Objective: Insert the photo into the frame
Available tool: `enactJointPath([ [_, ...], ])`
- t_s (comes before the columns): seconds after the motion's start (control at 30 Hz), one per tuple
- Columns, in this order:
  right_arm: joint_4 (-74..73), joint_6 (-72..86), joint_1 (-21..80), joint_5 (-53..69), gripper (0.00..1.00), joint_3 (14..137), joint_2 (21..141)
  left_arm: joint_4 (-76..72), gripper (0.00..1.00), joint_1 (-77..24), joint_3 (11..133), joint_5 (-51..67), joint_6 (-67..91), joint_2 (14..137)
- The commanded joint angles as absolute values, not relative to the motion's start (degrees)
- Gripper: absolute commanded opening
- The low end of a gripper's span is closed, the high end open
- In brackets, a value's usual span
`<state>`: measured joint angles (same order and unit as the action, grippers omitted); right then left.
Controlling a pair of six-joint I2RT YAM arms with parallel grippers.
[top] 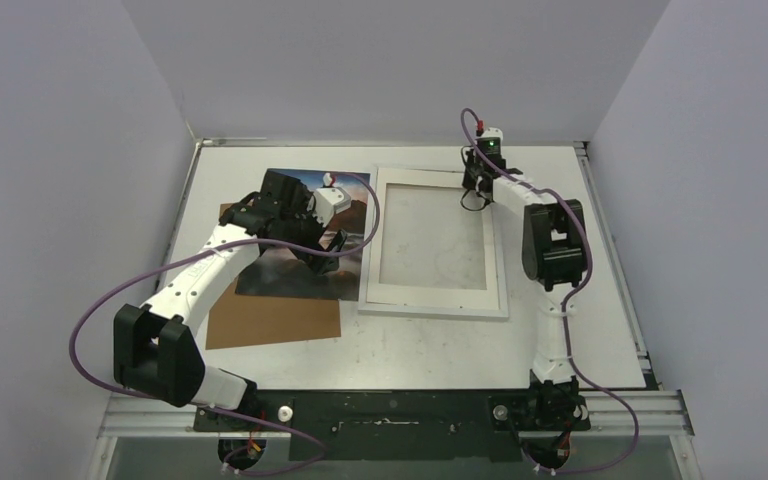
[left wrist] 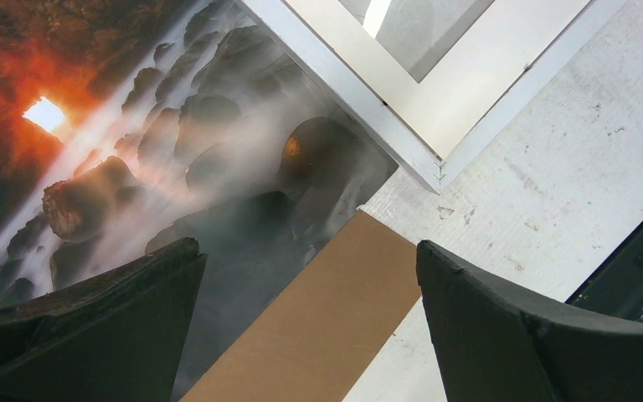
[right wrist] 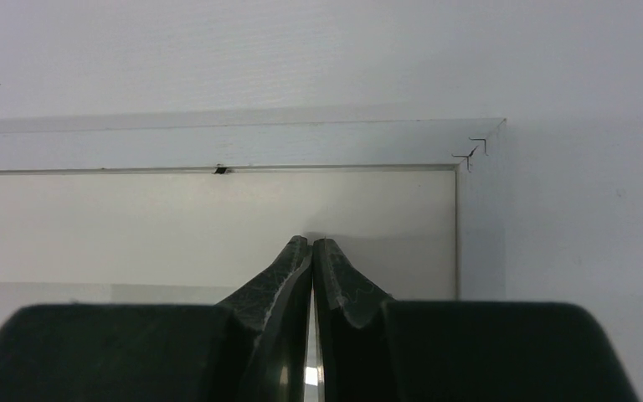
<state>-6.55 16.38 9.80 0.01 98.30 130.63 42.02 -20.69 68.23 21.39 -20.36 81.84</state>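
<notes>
Photo (left wrist: 176,151) lies glossy beneath wide-spread left end effector (left wrist: 310,255); right end effector (right wrist: 312,243) pinched closed.

Top external: high behind the near edge, looking down on the whole desk (top: 410,345).
Left wrist: close, angled down at photo (left wrist: 134,151) and frame (left wrist: 460,84) corner.
Right wrist: very close on another frame corner.

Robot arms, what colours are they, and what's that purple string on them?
Both arms are white tubes with chunky black joint blocks: the left arm and the right arm. A thin purple cable loops along each one. The fingers are dark, wedge-shaped and a bit scuffed. A small green light glows on the right wrist.
</notes>
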Motion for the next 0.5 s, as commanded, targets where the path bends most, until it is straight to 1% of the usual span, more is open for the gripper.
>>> enactJointPath([
  [0.0,-5.01,16.63,12.12,0.69,0.08,100.62,125.12,41.84,0.99,-20.74,69.58,21.93,-21.17,79.46],
  [0.23,-7.0,17.43,13.42,1.97,0.1,106.86,127.94,41.82,0.99,-20.61,69.41,21.92,-21.27,78.93],
  [0.47,-6.06,17.54,17.87,3.03,0.1,109.26,131.56,41.73,0.99,-20.3,69.17,21.86,-21.22,79.0],
])
